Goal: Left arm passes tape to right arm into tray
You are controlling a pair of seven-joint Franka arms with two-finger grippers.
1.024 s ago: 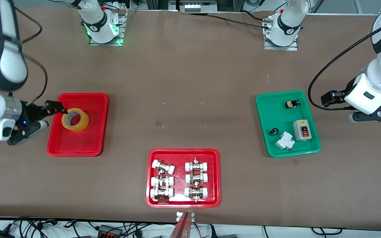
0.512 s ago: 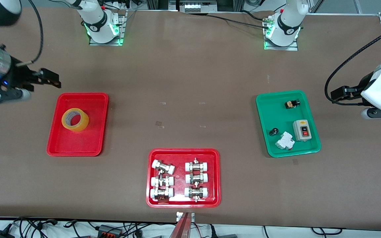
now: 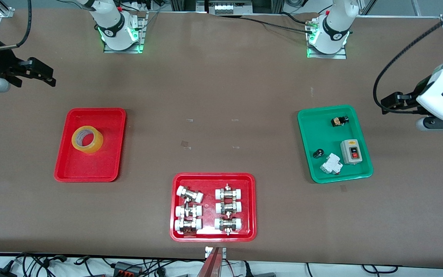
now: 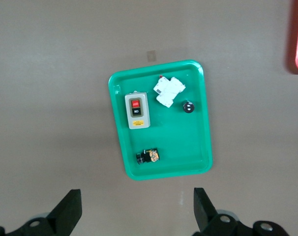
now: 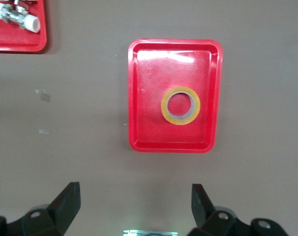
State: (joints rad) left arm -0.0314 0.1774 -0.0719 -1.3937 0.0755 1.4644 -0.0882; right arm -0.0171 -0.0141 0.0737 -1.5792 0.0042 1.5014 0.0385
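Observation:
The yellow tape (image 3: 87, 139) lies flat in the plain red tray (image 3: 87, 165) at the right arm's end of the table. My right gripper (image 3: 44, 73) is open and empty, up over bare table, clear of the tray. In the right wrist view the tape (image 5: 180, 105) and the tray (image 5: 149, 98) show beneath the open right gripper (image 5: 134, 206). My left gripper (image 3: 388, 102) is open and empty, up over bare table beside the green tray (image 3: 310, 127). In the left wrist view the left gripper (image 4: 135, 216) has its jaws wide apart.
The green tray holds a grey switch box (image 3: 351, 151), a white breaker (image 3: 331, 164) and two small dark parts. A red tray (image 3: 209, 184) of several pipe fittings stands near the front camera, mid-table. Both arm bases stand along the table edge farthest from that camera.
My right gripper has drawn up and away from the tape, which stays in the red tray. My left arm has shifted a little, still beside the green tray.

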